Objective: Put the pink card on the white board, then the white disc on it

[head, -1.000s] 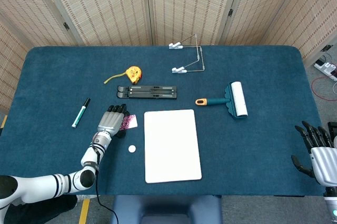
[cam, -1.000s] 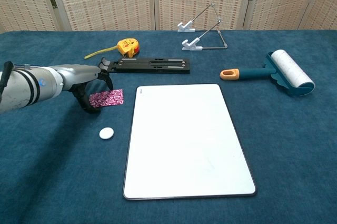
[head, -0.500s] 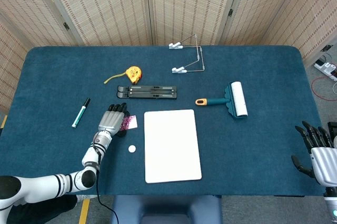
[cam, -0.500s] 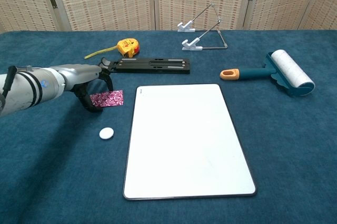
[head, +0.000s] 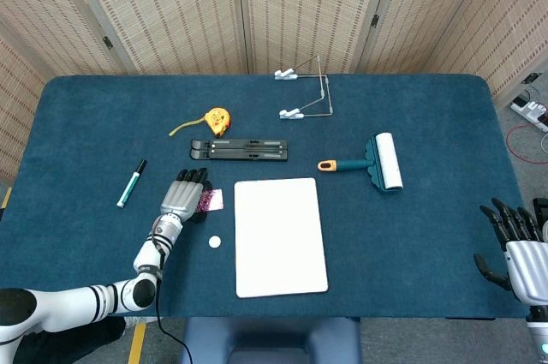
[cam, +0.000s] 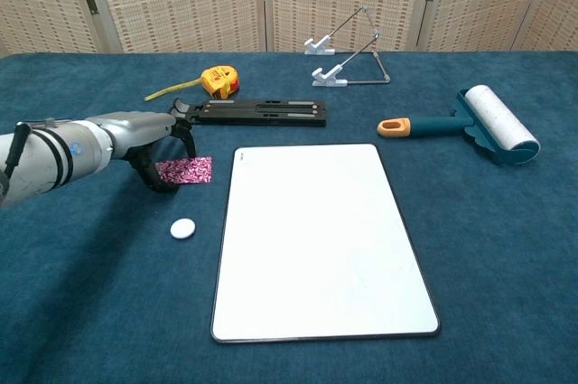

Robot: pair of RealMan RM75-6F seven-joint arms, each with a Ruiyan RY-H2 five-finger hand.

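Observation:
The pink patterned card [head: 211, 200] [cam: 186, 170] lies low over the blue cloth, just left of the white board's [head: 281, 235] [cam: 321, 239] top left corner. My left hand [head: 181, 197] [cam: 149, 145] arches over the card's left end, and its dark fingertips pinch that end. The white disc [head: 214, 242] [cam: 182, 229] sits alone on the cloth, below the card and left of the board. My right hand [head: 514, 248] hangs at the table's near right edge with its fingers apart and nothing in it. The chest view does not show it.
A black folding stand [head: 240, 149] lies just behind the card and board. A yellow tape measure [head: 217, 119], a marker pen [head: 131, 183], a teal lint roller [head: 377, 163] and a wire stand [head: 308, 90] are spread around the back and sides.
The card has settled slightly flatter and shifted a touch under my left fingers. My left forearm has drawn back a little. The right hand has not moved.

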